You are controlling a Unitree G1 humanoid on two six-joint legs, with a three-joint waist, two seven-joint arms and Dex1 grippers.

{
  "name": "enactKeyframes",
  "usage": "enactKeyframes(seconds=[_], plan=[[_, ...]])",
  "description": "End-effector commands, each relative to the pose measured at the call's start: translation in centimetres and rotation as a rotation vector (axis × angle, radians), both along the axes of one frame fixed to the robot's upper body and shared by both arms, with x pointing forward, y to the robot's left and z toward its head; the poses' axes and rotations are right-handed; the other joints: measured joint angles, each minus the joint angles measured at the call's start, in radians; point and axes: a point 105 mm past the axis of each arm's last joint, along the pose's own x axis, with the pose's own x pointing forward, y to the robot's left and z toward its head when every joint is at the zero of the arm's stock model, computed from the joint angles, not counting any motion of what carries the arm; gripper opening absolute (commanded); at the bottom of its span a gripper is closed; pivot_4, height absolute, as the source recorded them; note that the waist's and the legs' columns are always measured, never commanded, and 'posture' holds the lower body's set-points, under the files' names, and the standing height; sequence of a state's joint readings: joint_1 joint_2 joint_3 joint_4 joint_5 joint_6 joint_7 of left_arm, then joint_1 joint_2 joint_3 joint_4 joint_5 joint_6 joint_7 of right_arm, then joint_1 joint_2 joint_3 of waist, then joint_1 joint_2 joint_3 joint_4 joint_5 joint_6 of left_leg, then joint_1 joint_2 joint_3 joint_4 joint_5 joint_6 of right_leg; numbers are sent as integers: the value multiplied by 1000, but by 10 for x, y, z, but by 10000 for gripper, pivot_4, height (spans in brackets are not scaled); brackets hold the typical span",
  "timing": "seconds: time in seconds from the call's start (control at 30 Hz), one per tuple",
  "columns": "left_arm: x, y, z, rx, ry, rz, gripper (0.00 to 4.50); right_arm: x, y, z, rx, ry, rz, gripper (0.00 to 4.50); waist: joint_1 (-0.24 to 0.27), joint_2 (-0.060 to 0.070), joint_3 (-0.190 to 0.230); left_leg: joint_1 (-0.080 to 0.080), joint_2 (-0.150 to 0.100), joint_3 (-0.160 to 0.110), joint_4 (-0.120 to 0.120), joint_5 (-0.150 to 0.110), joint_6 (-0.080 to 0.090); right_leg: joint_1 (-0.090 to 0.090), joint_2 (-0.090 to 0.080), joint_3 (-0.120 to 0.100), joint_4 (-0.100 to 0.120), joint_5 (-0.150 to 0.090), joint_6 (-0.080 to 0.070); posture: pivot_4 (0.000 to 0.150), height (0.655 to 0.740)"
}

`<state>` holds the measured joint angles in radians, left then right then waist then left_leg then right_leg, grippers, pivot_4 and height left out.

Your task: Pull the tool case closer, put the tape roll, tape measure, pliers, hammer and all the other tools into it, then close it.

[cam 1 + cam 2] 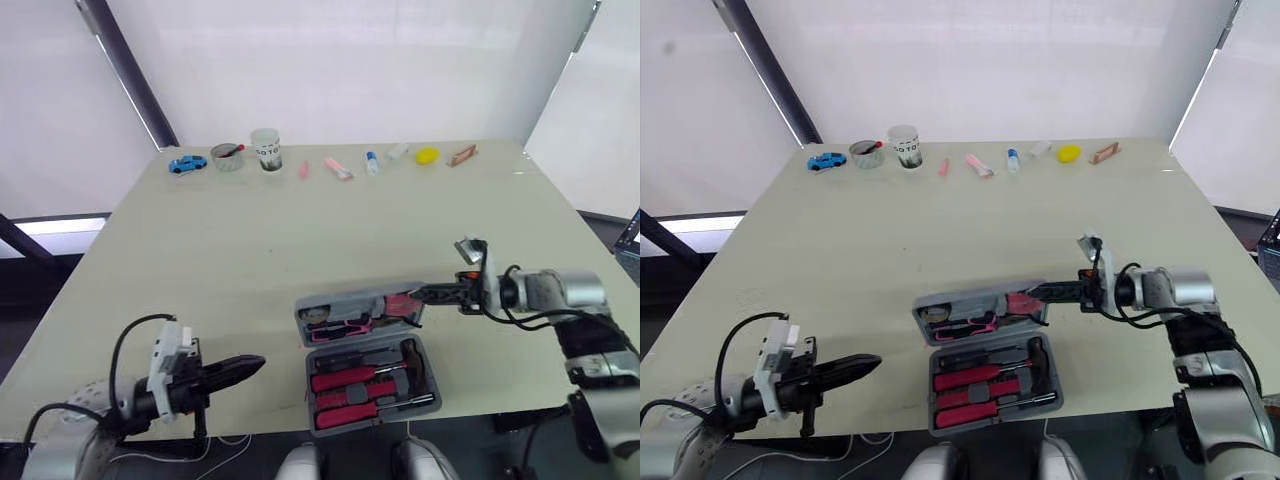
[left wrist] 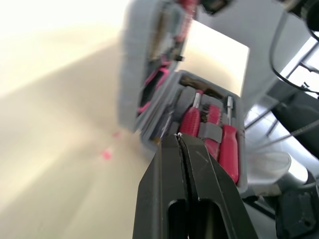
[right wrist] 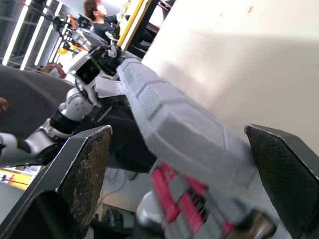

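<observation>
Jaws pressed together are seen on the left gripper (image 1: pixel 255 364), held low by the near left edge of the tabletop (image 1: pixel 300 230), apart from the tool case (image 1: pixel 345 301). Near the front edge the grey case is found with its lid (image 3: pixel 189 134) tilted half up over a tray of red-handled tools (image 1: pixel 350 385), and the right gripper (image 1: pixel 414 305) is held with jaws spread, the lid's right end between them. Along the far edge a blue toy car (image 1: pixel 187 163), a tin (image 1: pixel 227 157), a cup (image 1: pixel 265 149) and a yellow object (image 1: pixel 428 155) are lined up, well apart from the case.
</observation>
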<state>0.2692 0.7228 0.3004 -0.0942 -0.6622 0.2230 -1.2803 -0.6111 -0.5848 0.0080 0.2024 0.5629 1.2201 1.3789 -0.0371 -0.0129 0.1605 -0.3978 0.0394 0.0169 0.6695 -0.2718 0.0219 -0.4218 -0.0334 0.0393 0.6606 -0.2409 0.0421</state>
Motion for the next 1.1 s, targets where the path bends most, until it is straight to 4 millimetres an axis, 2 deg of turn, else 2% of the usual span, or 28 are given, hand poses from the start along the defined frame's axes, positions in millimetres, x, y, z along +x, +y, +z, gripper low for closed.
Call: enactKeyframes(seconds=[0.03, 0.13, 0.2, 0.33, 0.43, 0.53, 0.6, 0.63, 0.67, 0.7, 0.77, 0.9, 1.0, 1.1], plan=[[0, 10, 4, -39, -28, 86, 403, -30, -2, 9, -10, -42, 51, 45000, 2, 0, 0, 0, 0, 0, 0, 0, 0, 0, 0, 0, 0, 0, 0, 1500, 7400], [3, 7, 5, -63, -49, 113, 403, -48, -7, 2, -50, -52, 60, 45000, 4, -2, 1, 0, -1, 1, 0, 0, 0, 0, 1, 0, 0, 0, 0, 1500, 7400], [8, -1, 7, -71, -76, 120, 403, -54, -9, -3, -79, -162, 47, 45000, 4, -2, 1, 0, -1, 2, 1, 0, 0, 0, 1, 0, 0, 0, 0, 1500, 7400], [13, -17, 13, -121, -88, 92, 403, -45, -14, -5, -131, -412, -32, 45000, 2, -4, 1, 2, -1, 3, 3, 0, 0, 2, 2, 1, 0, -1, 2, 1500, 7400], [14, -20, 17, -158, -87, 83, 8707, -35, -17, -9, -179, -511, -79, 45000, -3, -4, 1, 3, -1, 4, 3, 0, 0, 2, 2, 2, 0, -2, 5, 1500, 7400], [14, -17, 16, -167, -72, 87, 21329, -29, -24, -14, -240, -627, -88, 45000, -1, -4, 1, 2, -1, 4, 2, 0, 0, 2, 3, 2, 0, 0, 1, 1500, 7400], [11, -5, 11, -144, -40, 103, 31249, -28, -51, -23, -327, -737, -109, 45000, 5, -5, 1, 2, -1, 4, 2, 0, 0, 2, 4, 1, 0, 0, 1, 1500, 7400], [9, -1, 10, -133, -30, 111, 38270, -29, -61, -26, -351, -756, -114, 45000, 7, -5, 1, 1, -1, 4, 2, 0, 0, 2, 3, 0, -1, 0, 0, 1500, 7400], [7, 4, 9, -124, -20, 122, 41800, -30, -72, -28, -368, -765, -137, 45000, 8, -5, 1, 1, -1, 5, 2, 0, 0, 2, 3, 1, -1, 0, 0, 1500, 7400], [5, 8, 8, -117, -13, 133, 43507, -31, -82, -30, -375, -763, -163, 45000, 9, -5, 2, 1, -1, 5, 2, 0, 0, 2, 3, 1, -1, 0, 1, 1500, 7400], [0, 18, 6, -104, 7, 167, 43507, -35, -106, -32, -414, -752, -225, 45000, 9, -5, 2, 1, -1, 5, 2, 0, 0, 2, 3, 1, -2, 0, 1, 1500, 7400], [-10, 35, -2, -44, 42, 253, 43507, -44, -136, -36, -460, -734, -295, 45000, 8, -5, 2, 2, -1, 6, 2, 0, 0, 3, 2, 2, -2, -2, -3, 1500, 7400], [-11, 41, -11, 29, 71, 328, 43507, -49, -144, -42, -467, -712, -326, 45000, 6, -5, 2, 6, 0, 6, 2, 0, 0, 5, 3, 2, -1, -3, -3, 1500, 7400], [-9, 40, -10, 20, 74, 338, 43507, -50, -144, -50, -460, -693, -339, 45000, 6, -6, 2, 9, 0, 6, 2, 0, 0, 8, 3, 3, 0, -5, 0, 1500, 7400]])
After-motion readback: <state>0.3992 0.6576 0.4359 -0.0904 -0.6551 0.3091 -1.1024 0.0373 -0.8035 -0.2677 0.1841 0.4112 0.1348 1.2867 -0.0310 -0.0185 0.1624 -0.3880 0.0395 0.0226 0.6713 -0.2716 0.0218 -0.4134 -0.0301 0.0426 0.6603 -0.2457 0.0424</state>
